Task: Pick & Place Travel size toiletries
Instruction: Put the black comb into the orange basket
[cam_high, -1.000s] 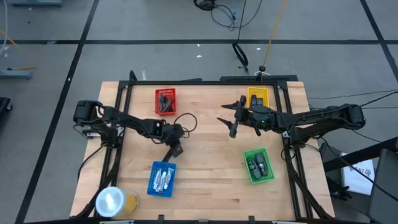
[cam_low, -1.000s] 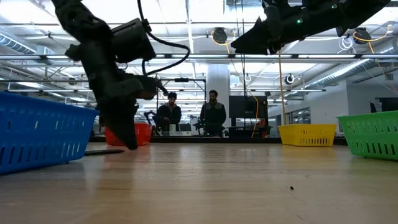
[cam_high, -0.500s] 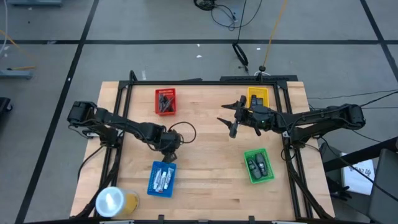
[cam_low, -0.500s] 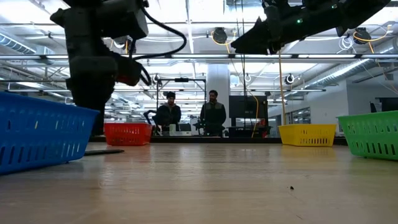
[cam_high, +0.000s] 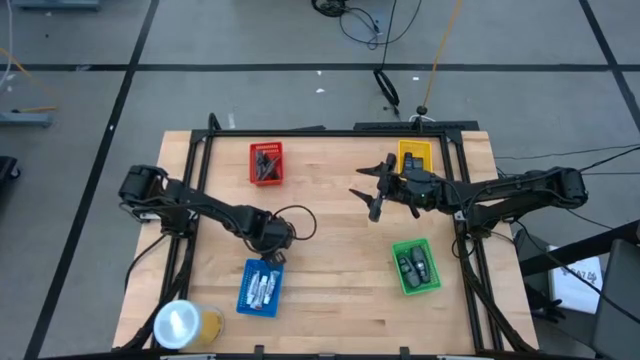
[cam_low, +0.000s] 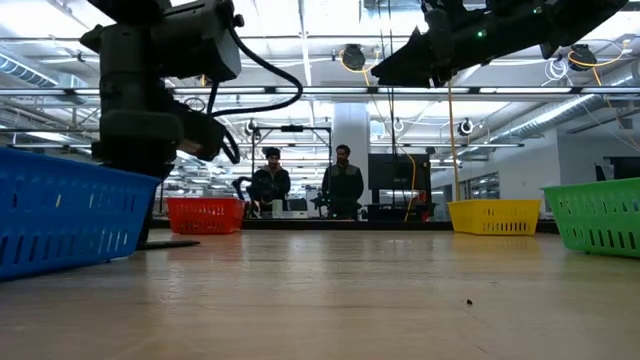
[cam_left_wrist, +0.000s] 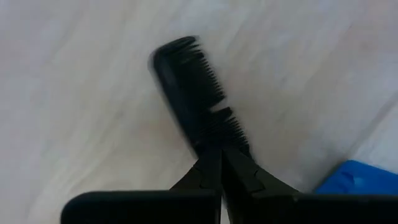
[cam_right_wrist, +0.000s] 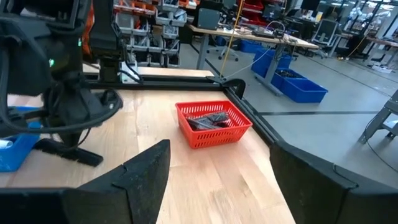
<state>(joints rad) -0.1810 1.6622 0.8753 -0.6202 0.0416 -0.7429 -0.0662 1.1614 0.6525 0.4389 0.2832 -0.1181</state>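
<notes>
Wooden table (cam_high: 330, 290), four coloured trays (cam_high: 265, 163), roll (cam_high: 185, 325)

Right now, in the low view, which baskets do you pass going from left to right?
Blue basket → red basket → yellow basket → green basket.

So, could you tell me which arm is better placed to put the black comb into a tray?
Left: the left gripper is shut above the black comb; the right gripper hangs open, apart.

Overhead looks down; low level; wrists close; red tray (cam_right_wrist: 213, 123) probably shared.
</notes>
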